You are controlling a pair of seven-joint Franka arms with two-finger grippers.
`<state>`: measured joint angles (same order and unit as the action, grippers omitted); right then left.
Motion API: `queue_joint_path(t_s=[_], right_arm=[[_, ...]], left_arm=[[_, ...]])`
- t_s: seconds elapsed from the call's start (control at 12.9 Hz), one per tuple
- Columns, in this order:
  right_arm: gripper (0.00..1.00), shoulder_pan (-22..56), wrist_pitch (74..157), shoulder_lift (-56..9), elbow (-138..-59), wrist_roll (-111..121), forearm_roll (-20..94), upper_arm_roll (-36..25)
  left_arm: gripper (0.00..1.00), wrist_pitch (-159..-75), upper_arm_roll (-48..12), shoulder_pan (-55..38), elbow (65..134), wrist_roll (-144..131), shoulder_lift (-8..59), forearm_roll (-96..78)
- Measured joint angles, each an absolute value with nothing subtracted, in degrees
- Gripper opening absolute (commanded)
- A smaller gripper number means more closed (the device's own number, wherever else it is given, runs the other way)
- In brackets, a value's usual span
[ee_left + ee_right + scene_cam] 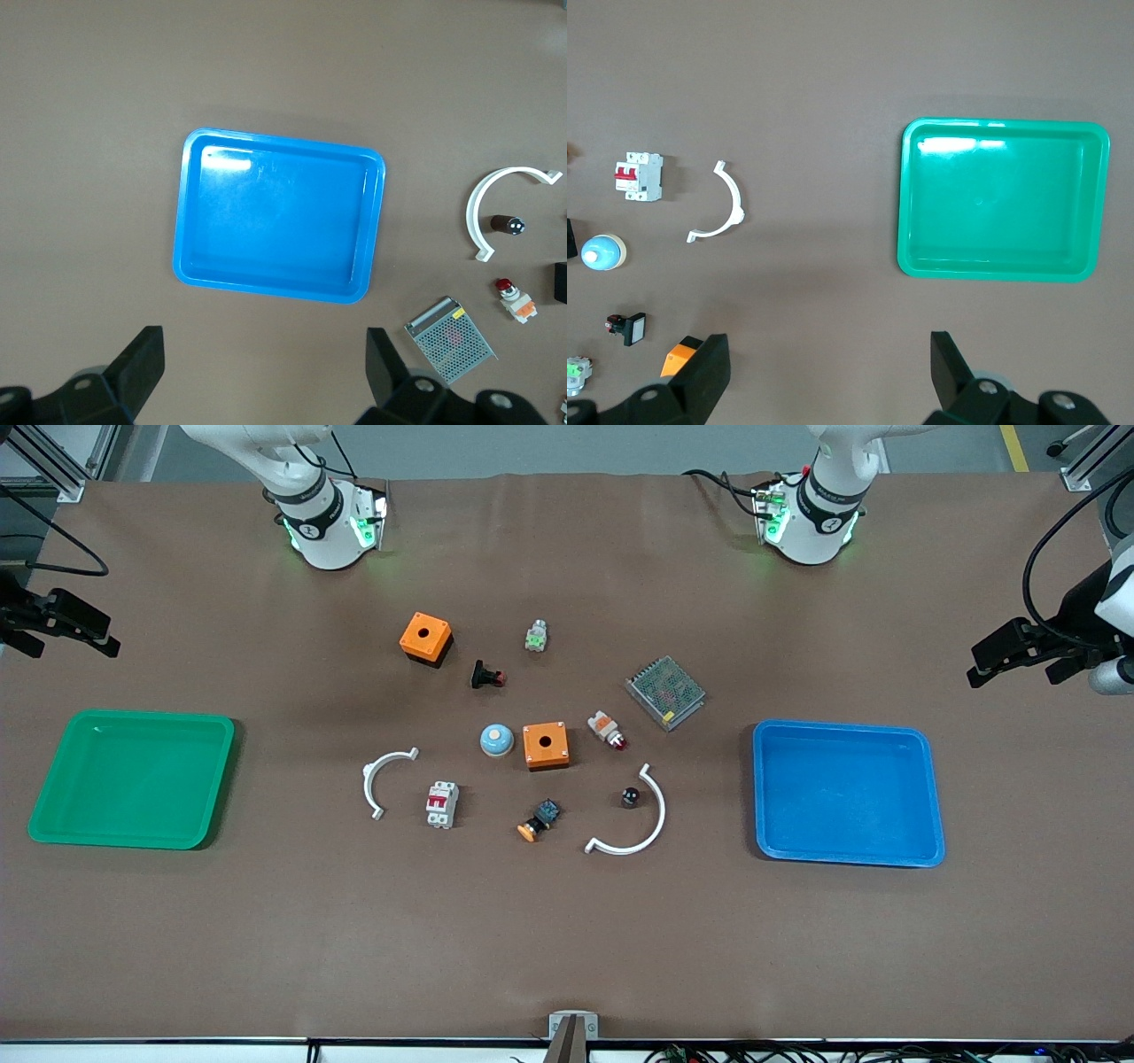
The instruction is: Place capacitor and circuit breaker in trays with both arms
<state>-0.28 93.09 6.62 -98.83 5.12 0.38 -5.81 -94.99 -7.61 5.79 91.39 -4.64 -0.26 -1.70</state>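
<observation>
The capacitor (630, 795), a tiny black cylinder with a silvery top, lies inside the curve of a white bracket (644, 828); it also shows in the left wrist view (508, 225). The circuit breaker (442, 804), white-grey with red levers, lies beside a smaller white bracket (379, 781) and shows in the right wrist view (639, 176). My left gripper (1019, 657) (264, 345) is open and empty, up over bare table by the blue tray (921, 841). My right gripper (66, 631) (828, 345) is open and empty, up over bare table by the green tray (53, 815).
Mid-table lie two orange boxes (425, 637) (545, 745), a mesh-covered power supply (665, 692), a blue dome (496, 740), a black push button with a red tip (485, 676), a white-and-orange part (607, 730), a green-lit button (535, 636) and an orange-capped button (539, 820).
</observation>
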Motion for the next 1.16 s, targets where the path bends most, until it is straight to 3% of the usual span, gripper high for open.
queue_joint_path(t_s=[0.62,0.93,1.16], right_arm=[[1.00,-0.28,93.08,6.62,-98.81,5.12,0.38,-5.82],[1.00,-0.28,92.80,5.21,-99.08,5.11,0.34,-5.84],[1.00,-0.28,94.08,-2.95,-98.42,5.11,0.29,-5.83]], left_arm=[[1.00,-94.76,-8.06,4.77,92.63,-4.64,2.09,-2.10],[1.00,-95.80,-9.82,-3.32,93.10,-7.68,10.48,-8.15],[1.00,-100.63,-10.12,-9.30,92.12,-12.46,17.83,-10.32]])
